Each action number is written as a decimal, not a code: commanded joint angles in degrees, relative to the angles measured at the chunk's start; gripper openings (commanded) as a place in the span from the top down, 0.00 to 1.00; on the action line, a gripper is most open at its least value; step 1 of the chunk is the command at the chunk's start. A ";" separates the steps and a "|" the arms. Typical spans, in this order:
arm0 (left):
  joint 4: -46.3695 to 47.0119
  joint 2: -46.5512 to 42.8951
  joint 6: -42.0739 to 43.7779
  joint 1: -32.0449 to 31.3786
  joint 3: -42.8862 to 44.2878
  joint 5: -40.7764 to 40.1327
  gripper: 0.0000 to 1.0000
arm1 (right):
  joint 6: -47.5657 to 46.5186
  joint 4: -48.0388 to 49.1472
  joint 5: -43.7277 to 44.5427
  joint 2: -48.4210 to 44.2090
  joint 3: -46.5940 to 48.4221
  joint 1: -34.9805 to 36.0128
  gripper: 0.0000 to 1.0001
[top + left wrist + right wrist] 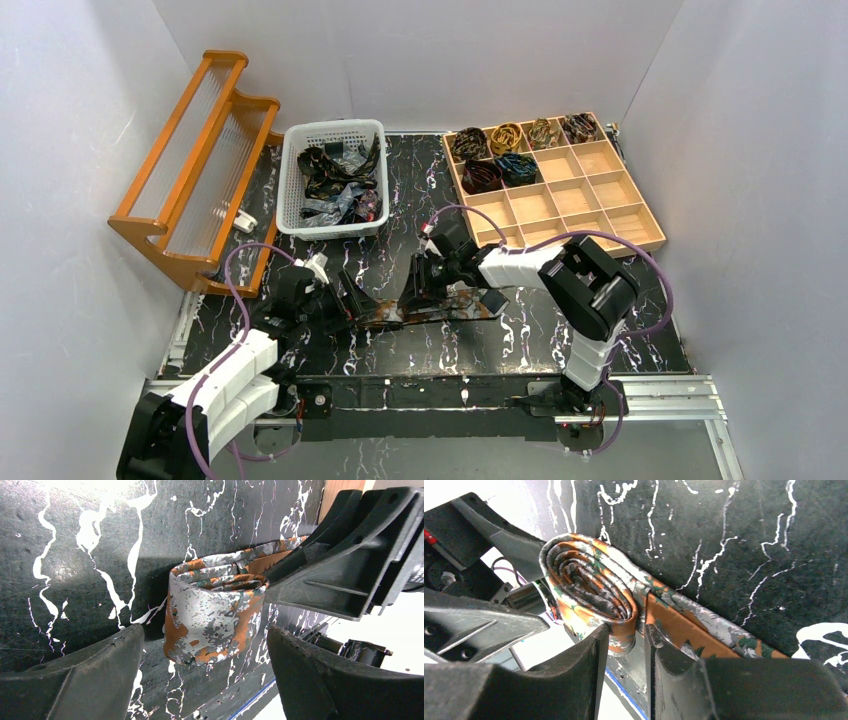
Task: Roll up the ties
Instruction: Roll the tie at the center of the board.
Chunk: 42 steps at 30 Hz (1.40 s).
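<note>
Rust-orange fabric necktie with grey mottling [589, 592] sits partly coiled on the black white-veined marble table [734, 540], its tail trailing flat. My right gripper [626, 632] is closing on the coil's outer layers. My left gripper [204, 632] is spread wide either side, not touching. If my pinch then slips, the springy coil could unwind.

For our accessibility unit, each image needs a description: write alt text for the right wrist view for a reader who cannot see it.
The right tool is closing on the edge of a rolled coil of orange-and-grey patterned tie, seen end-on. The tie's unrolled tail runs to the lower right across a black, white-veined table.
</note>
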 commanded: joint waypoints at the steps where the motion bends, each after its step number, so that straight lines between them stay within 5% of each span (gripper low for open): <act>1: -0.49 0.10 0.70 0.26 -0.65 -0.14 0.12 | 0.49 2.43 -0.82 1.76 -0.92 0.34 0.62; 13: 5.17 3.08 0.35 0.25 -2.64 1.18 0.21 | 0.65 2.18 1.31 3.68 -3.02 0.39 0.70; 28: 6.32 9.10 -2.48 0.26 -4.84 3.41 0.35 | 0.87 2.49 1.51 4.00 -4.00 0.35 0.71; 42: 17.13 14.56 -6.45 0.23 -7.91 7.29 0.45 | 0.65 2.19 1.75 4.20 -3.93 0.31 0.71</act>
